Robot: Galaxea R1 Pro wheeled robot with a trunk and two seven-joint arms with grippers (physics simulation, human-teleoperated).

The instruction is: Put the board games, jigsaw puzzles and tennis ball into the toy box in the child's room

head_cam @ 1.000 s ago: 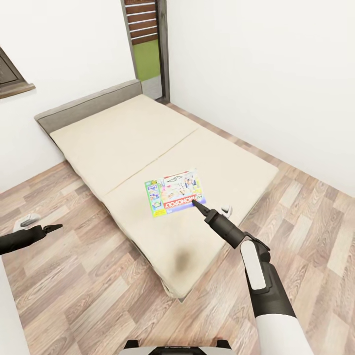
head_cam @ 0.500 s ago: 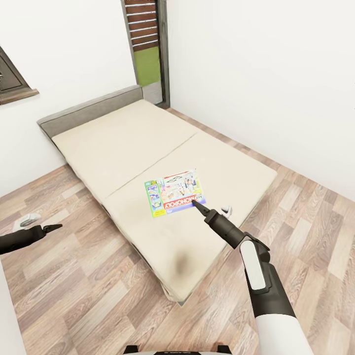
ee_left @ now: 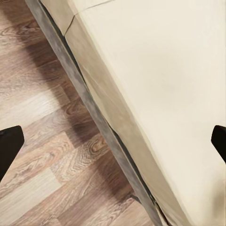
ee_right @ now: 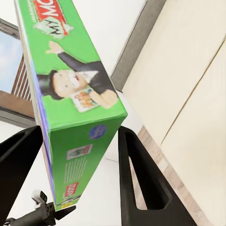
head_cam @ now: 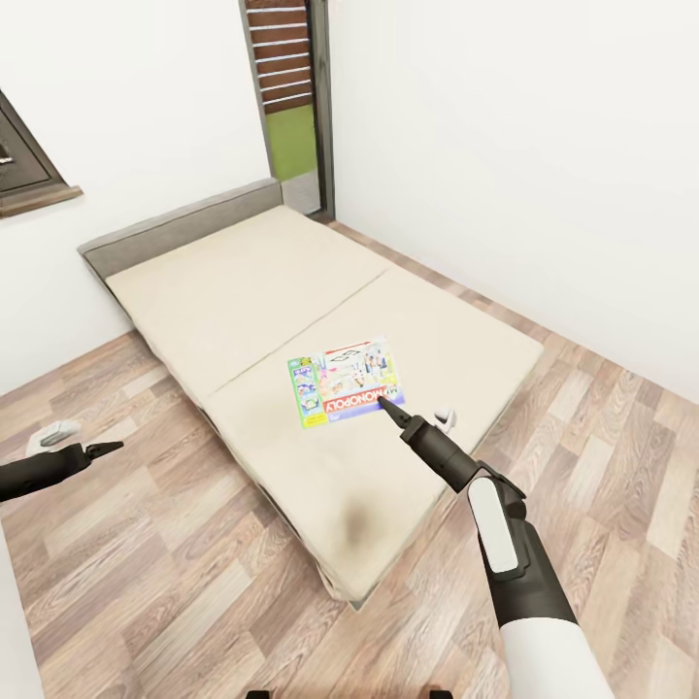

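Observation:
A white and green "Monopoly" board game (head_cam: 345, 382) hangs over the near half of the bed (head_cam: 243, 282), and my right gripper (head_cam: 386, 401) is shut on its near edge. In the right wrist view the box (ee_right: 70, 94) stands edge-on between the two dark fingers (ee_right: 134, 165) of that gripper (ee_right: 79, 129), with the beige mattress (ee_right: 188, 70) behind. My left gripper (head_cam: 112, 447) hovers over the wood floor left of the bed. Its fingertips (ee_left: 9, 146) sit wide apart, open and holding nothing, above the bed's grey side rail (ee_left: 94, 113). The toy box and table are out of view.
The grey headboard (head_cam: 184, 221) stands against the far wall beside a doorway (head_cam: 291, 107). A dark window frame (head_cam: 24, 165) is on the left wall, and a white wall runs along the bed's right side. Wood floor (head_cam: 175, 582) surrounds the bed's near corner.
The whole picture has shifted a little, so the camera moved: the bed sits slightly lower and further right. Both arms and the held box keep their places in view.

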